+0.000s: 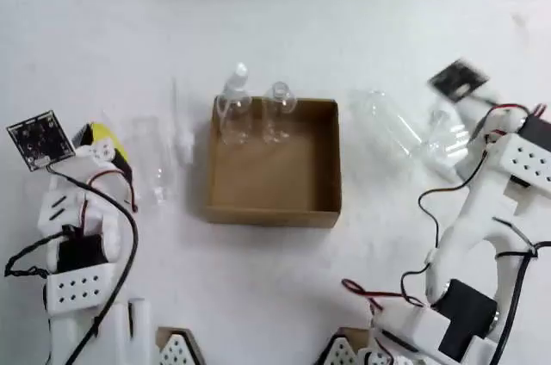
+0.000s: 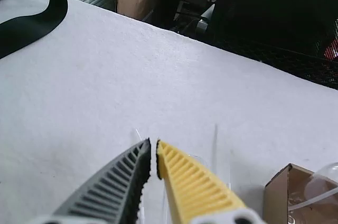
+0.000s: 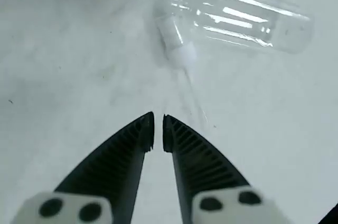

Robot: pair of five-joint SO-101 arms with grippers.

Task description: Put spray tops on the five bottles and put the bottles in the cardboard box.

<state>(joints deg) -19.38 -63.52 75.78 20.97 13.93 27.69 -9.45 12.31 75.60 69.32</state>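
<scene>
The cardboard box (image 1: 274,208) lies mid-table. Two clear bottles stand at its back wall: one capped with a spray top (image 1: 234,105), one uncapped (image 1: 278,109). Another clear bottle (image 1: 153,158) lies left of the box beside a loose spray top with its tube (image 1: 181,137). My left gripper (image 2: 153,152), with one grey and one yellow finger, is shut on nothing just short of that tube (image 2: 215,145). Right of the box lies a further clear bottle (image 3: 253,18), with a white spray top (image 3: 177,44) at its neck. My right gripper (image 3: 158,123) is shut and empty a short way from that top.
The box's corner (image 2: 277,197) shows at the left wrist view's edge. The left arm (image 1: 77,244) and the right arm (image 1: 508,167) flank the box. Cables trail near the table's front edge. White tabletop (image 1: 284,29) stretches behind the box.
</scene>
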